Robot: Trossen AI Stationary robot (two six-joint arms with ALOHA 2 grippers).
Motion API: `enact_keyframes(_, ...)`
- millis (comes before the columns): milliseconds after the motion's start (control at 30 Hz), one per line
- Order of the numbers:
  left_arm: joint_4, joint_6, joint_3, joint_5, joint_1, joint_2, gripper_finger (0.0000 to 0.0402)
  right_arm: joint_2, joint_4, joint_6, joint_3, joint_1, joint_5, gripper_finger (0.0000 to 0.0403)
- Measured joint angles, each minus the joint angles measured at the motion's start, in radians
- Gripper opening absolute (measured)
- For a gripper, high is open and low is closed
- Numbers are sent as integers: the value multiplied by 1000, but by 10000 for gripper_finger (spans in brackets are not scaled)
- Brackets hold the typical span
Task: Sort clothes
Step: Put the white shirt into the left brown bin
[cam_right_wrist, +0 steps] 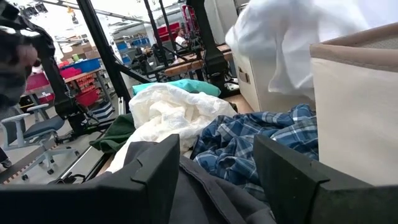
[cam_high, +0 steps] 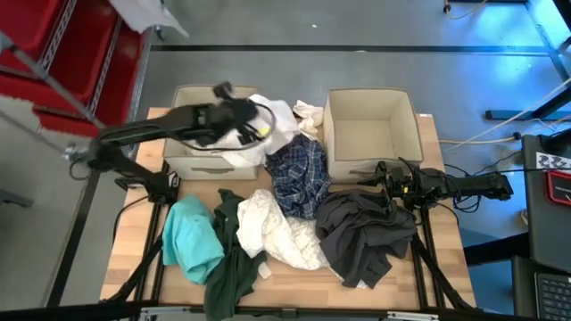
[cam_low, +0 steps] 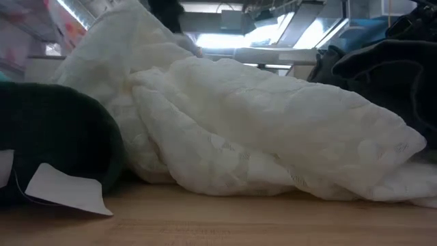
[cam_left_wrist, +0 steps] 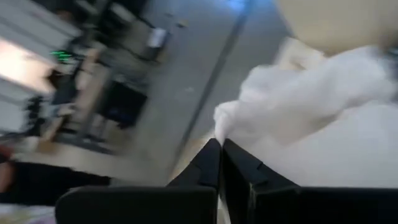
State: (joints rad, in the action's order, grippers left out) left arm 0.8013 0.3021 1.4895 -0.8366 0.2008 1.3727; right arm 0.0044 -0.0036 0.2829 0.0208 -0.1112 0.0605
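We're over the far-left beige box (cam_high: 201,156) with the left claw (cam_high: 259,127), its fingers pinched tight together on the edge of a white garment (cam_high: 272,120) that drapes over that box's right rim. It's thin, floppy cloth, so we judge it light and prone to trailing; a pinch on a bunched fold suits it better than a flat edge.

The right claw (cam_high: 385,183) hangs with jaws standing half open and empty above the dark grey garment (cam_high: 361,234) at the near right of the desk (cam_high: 134,241), just in front of the empty right box (cam_high: 370,134).

Between them lie the blue plaid shirt (cam_high: 299,178) at centre, the cream lace garment (cam_high: 281,230) in front of it, then the dark green garment (cam_high: 234,259) and the teal one (cam_high: 192,239) to the near left. All are soft heaps; we'd grab at the highest crease.

A white tag (cam_low: 65,190) hangs from the dark green cloth; no writing can be read on it.
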Motion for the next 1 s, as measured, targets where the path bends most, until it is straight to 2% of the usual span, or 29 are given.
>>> enact_keyframes(267, 12, 84, 0, -257, 13, -248, 0, 0, 0, 1, 0, 0, 0, 209)
enact_keyframes(500, 121, 55, 0, -320, 76, -406, 0, 0, 1, 5, 0, 0, 0, 209)
enact_keyframes(667, 317, -126, 2, -247, 103, -449, 0, 0, 1, 7, 0, 0, 1, 209)
enact_keyframes(833, 539, -345, -23, -140, 141, -424, 0, 0, 2, 8, 0, 0, 15, 209)
enact_keyframes(1000, 549, -403, -104, 5, 188, -385, 0, 0, 2, 8, 0, 0, 17, 209)
